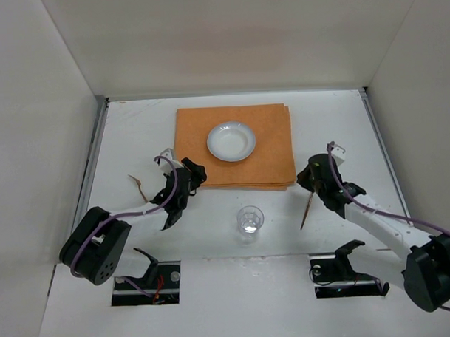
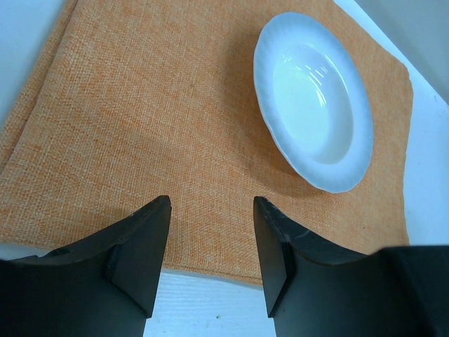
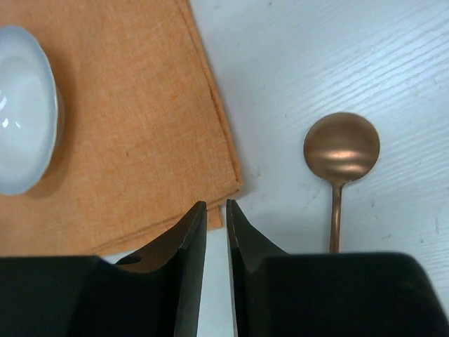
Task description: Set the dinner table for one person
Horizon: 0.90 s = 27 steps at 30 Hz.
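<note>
One spoon (image 3: 342, 147) decides it: flat on the table (image 1: 342, 127), just right of my right claw (image 3: 215, 205), bowl pointing away, handle running back under the wrist, parallel to the jaws. That claw is pinched almost shut on nothing beside the cloth (image 3: 140, 140) corner. My left claw (image 2: 212, 200), open and empty, is well apart; the right should shift rightward, I judge.

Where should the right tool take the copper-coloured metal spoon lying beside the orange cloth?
Grip the copper-coloured metal spoon by its thin straight handle, straight from above, fingers across it. It lies flat on the white tabletop, and its round bowl looks too wide and shallow to pinch. The right tool, nearly shut beside the handle, would need opening first.
</note>
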{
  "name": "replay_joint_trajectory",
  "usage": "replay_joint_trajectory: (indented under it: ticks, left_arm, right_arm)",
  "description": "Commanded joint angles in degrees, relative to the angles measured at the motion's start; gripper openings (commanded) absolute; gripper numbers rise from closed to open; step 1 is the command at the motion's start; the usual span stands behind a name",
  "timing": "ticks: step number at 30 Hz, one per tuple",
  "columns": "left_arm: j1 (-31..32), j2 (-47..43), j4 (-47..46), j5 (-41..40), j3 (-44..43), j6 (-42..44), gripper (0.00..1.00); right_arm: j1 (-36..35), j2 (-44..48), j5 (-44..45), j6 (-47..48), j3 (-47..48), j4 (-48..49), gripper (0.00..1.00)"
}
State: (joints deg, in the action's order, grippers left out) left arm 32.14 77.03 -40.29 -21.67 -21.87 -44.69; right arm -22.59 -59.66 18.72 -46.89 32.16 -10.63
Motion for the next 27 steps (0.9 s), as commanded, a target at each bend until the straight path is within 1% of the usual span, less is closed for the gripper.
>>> replay_joint_trajectory:
  ticks: [1, 4, 6, 8, 11, 15, 21, 27]
  left_arm:
    - [-0.28, -0.57, -1.19, 0.4, -0.02, -0.84, 0.48]
    - [-0.81, -0.57, -1.19, 0.49, 0.07, -0.75, 0.48]
    - [-1.07, -1.01, -1.19, 0.75, 0.25, -1.02, 0.48]
    - [-0.72, -1.01, -1.19, 0.32, 0.25, -1.02, 0.48]
    - [-1.16, 0.22, -1.19, 1.19, -0.28, -1.1, 0.48]
    - [-1.16, -0.31, -1.19, 1.2, 0.07, -1.55, 0.48]
    - [-1.6, -0.57, -1.19, 1.55, 0.25, -1.98, 0.48]
    - [-1.34, -0.57, -1.19, 1.55, 0.25, -1.98, 0.48]
  right_arm:
    - [-6.52, 0.42, -0.96, 4.43, 2.81, -3.16, 0.27]
    - [-14.17, 3.05, -1.4, 6.54, 5.09, -7.37, 0.37]
    - [-17.52, 5.24, -3.15, 9.0, 7.03, -10.97, 0.38]
    - [-19.63, 6.48, -6.92, 11.55, 9.22, -14.4, 0.36]
    - [-22.71, 6.05, -11.59, 13.49, 12.48, -17.49, 0.36]
    - [-28.42, 3.16, -12.83, 17.62, 15.29, -18.63, 0.36]
    - [-31.68, -3.7, -12.48, 20.52, 17.76, -19.08, 0.36]
    - [-33.26, -7.75, -12.57, 21.23, 16.97, -17.76, 0.37]
